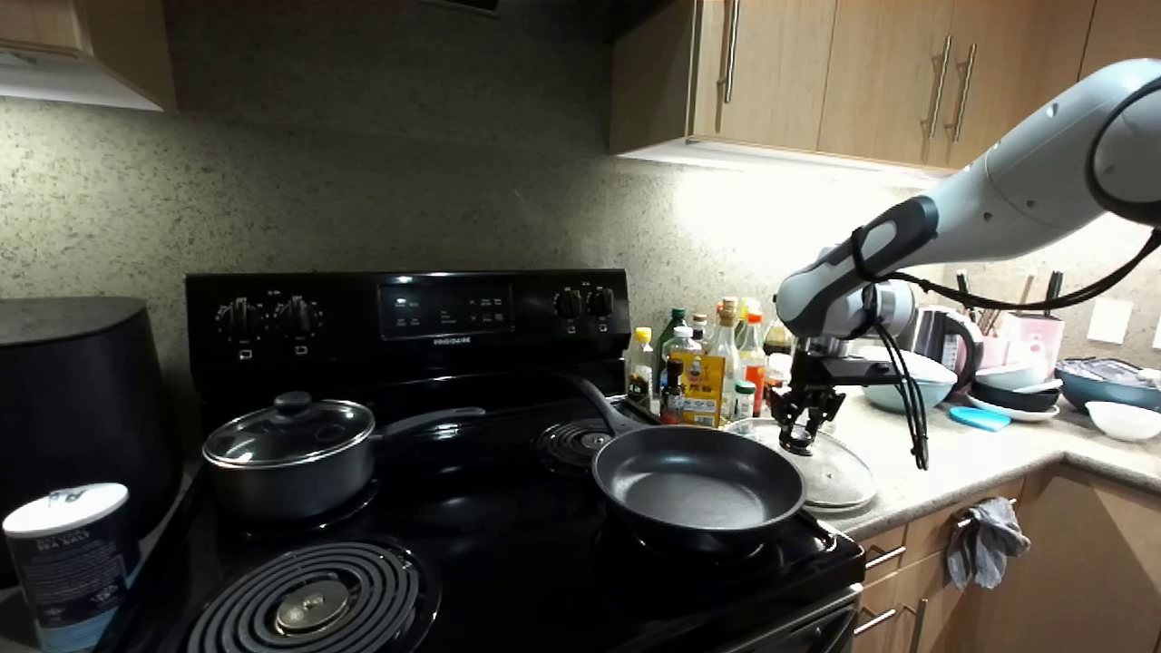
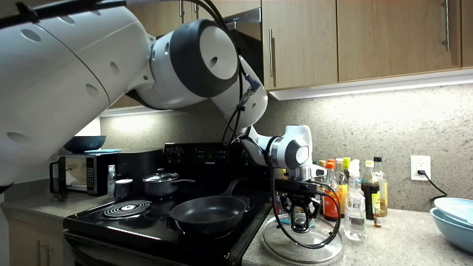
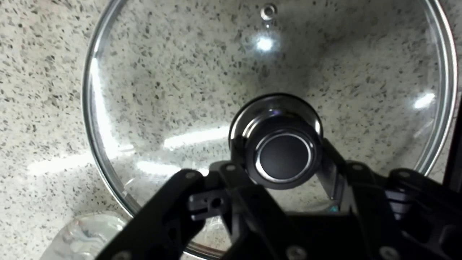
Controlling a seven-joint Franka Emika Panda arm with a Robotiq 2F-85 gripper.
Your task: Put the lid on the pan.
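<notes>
The lid (image 3: 187, 90), round clear glass with a shiny metal rim, is level at the counter right of the stove. Whether its rim touches the counter or is slightly raised, I cannot tell. My gripper (image 1: 798, 440) comes down from above and is shut on the lid's dark central knob (image 3: 284, 157). In the wrist view its fingers (image 3: 330, 155) flank the knob on both sides. The pan (image 1: 698, 481), black, wide and uncovered, sits on the front right of the stove with its handle pointing to the back. In an exterior view its front partly hides the lid.
Several bottles (image 1: 726, 354) crowd the counter behind the lid, and a clear spray bottle (image 2: 354, 218) stands close beside its rim. A smaller lidded pot (image 1: 290, 472) occupies the back left burner. Blue bowls (image 2: 454, 225) are farther along the counter. Cables (image 2: 273, 207) hang by the gripper.
</notes>
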